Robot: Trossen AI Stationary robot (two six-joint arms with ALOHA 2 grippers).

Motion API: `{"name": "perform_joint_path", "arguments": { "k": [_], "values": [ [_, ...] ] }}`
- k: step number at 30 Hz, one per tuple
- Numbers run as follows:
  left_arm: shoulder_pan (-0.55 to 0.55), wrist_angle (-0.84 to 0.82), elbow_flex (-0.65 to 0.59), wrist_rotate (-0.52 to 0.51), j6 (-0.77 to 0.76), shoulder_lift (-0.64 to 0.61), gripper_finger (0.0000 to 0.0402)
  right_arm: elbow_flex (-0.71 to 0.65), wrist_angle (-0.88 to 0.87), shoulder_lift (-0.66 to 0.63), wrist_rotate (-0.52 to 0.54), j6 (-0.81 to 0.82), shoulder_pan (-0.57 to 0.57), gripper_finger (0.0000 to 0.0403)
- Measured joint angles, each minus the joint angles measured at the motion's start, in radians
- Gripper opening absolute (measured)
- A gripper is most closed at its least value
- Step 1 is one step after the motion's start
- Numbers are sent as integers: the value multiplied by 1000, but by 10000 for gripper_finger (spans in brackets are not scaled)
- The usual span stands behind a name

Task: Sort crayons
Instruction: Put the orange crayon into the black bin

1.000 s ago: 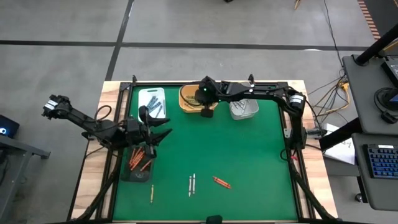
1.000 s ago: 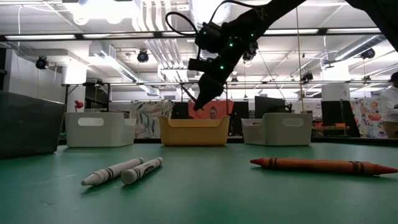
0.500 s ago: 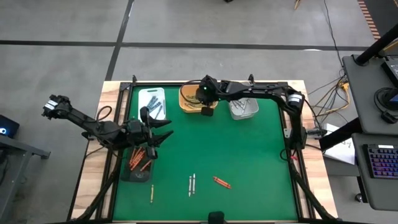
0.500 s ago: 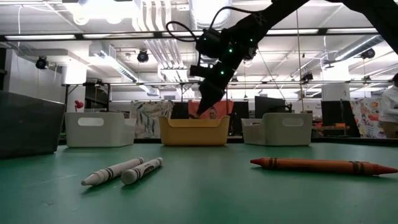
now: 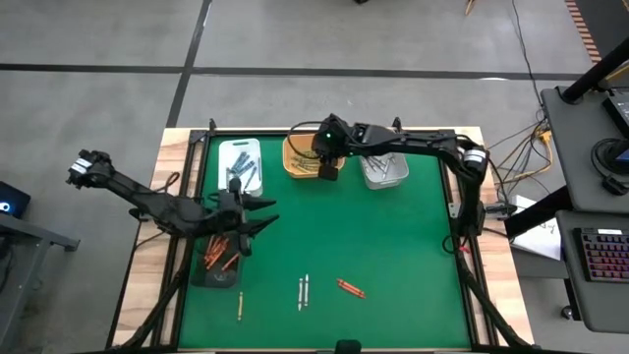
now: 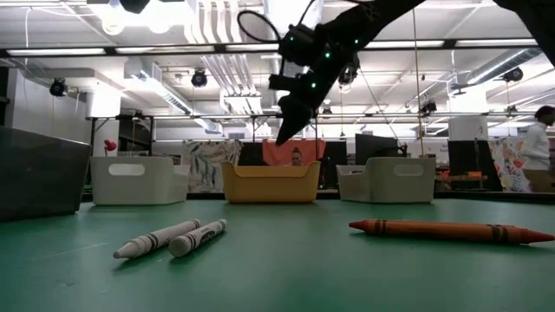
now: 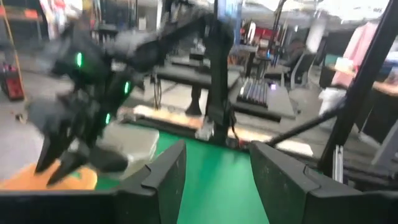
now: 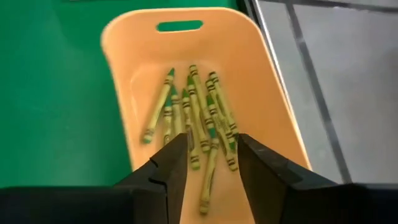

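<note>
Above the orange tray (image 8: pixel 273 93), the right gripper (image 8: pixel 208 163) hovers with fingers parted and empty over the yellow-olive crayons (image 8: pixel 196 118) lying inside, while the left gripper (image 5: pixel 257 211), fingers wide, waits well apart from it.

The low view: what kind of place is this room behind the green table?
Probably a large workshop or robotics lab: long ceiling light strips and exposed white pipes hang overhead, and a desk with a black computer keyboard stands beside the table.
</note>
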Motion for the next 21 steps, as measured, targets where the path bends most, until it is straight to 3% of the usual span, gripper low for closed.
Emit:
{"name": "perform_joint_path", "arguments": {
  "k": [10,15,21],
  "values": [
    [-2,-57,20,3,-99,143,162,0,-246,-155,-8,174,65,111],
    [-2,-231,106,7,-267,228,162,0,-390,-225,-9,254,121,102],
    [-5,-550,282,63,-448,370,162,-3,-463,-285,-7,312,207,95]
  ]
}}
